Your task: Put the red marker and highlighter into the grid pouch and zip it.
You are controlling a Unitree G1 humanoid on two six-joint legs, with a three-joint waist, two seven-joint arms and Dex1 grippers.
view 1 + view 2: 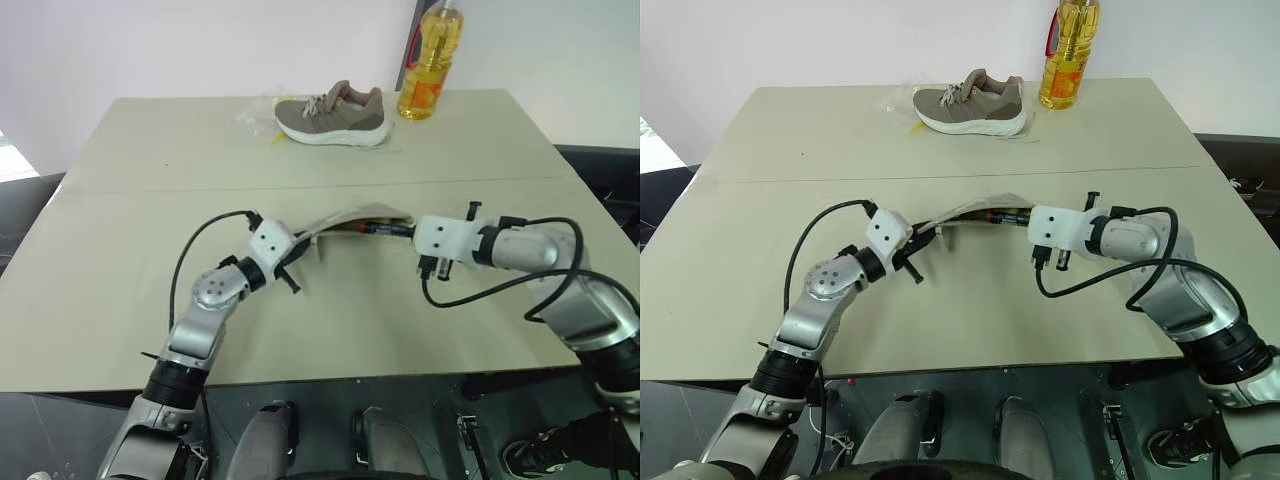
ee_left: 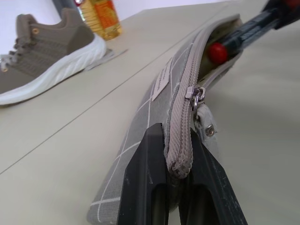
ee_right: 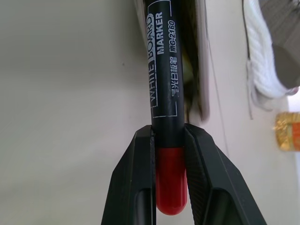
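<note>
Grid pouch [image 2: 154, 122] mid-frame on table [image 1: 300, 140], held up | L gripper [image 2: 176, 187] clamps its zip end | R gripper [image 3: 169, 154] clamps red marker [image 3: 164, 70], tip in mouth | step: we insert | next: we push deeper, release | highlighter: can't tell.

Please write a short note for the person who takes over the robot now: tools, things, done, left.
Left tool: shut on the closed end of the pouch, holding it up off the table.
Right tool: shut on the marker, tip pushed into the pouch's open end.
Highlighter: a yellow glimpse inside the pouch beside the marker; not certain.
Done: marker partly in.
Left: push the marker fully in, release, confirm the highlighter, close the zip.
</note>
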